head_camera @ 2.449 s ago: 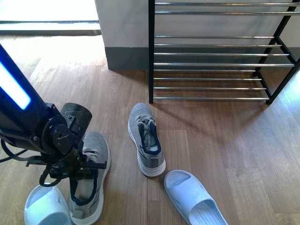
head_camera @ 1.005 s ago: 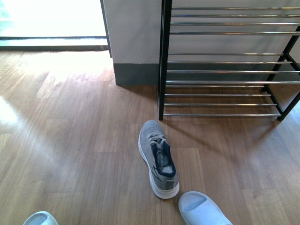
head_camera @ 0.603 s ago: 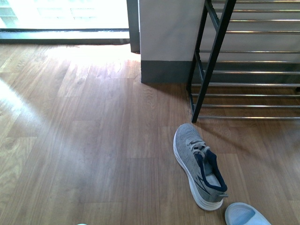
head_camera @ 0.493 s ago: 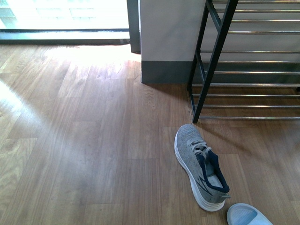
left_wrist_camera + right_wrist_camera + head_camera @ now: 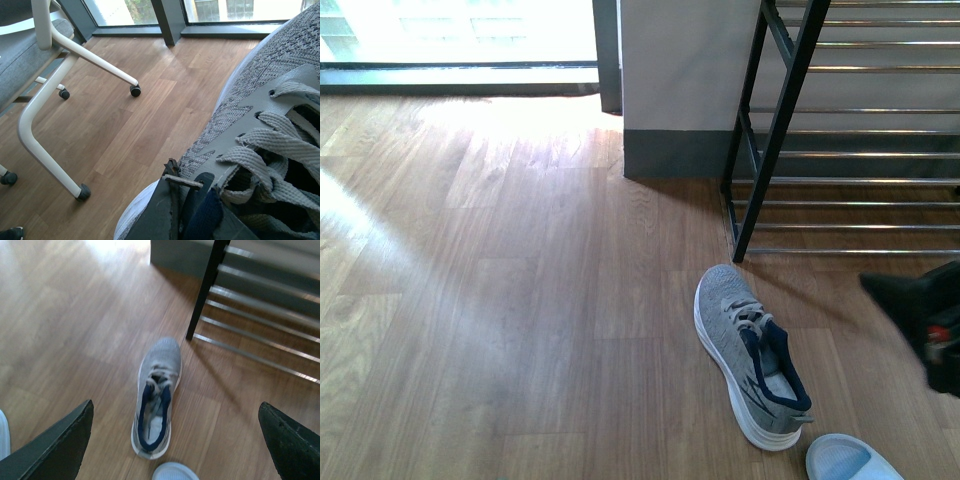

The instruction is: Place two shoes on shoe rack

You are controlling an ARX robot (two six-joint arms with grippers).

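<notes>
One grey knit shoe (image 5: pixel 750 365) with a white sole lies on the wood floor, its toe toward the shoe rack (image 5: pixel 790 130). The right wrist view looks down on that same shoe (image 5: pixel 155 395), with the rack (image 5: pixel 250 335) beyond it. My right gripper (image 5: pixel 175 407) hangs open above it, and its dark tip (image 5: pixel 925 320) shows at the front view's right edge. The other shoe (image 5: pixel 260 75) fills the left wrist view, lifted off the floor. My left gripper (image 5: pixel 185 200) is shut on its side by the navy collar.
A pale slipper (image 5: pixel 850 460) lies just behind the floor shoe's heel. A grey-skirted wall corner (image 5: pixel 680 100) stands left of the rack. White chair legs (image 5: pixel 50 125) on castors stand on the floor in the left wrist view, near windows.
The front view has swung left, so the left arm with its shoe is out of frame. In the last half second the right gripper has come in at the right edge.
</notes>
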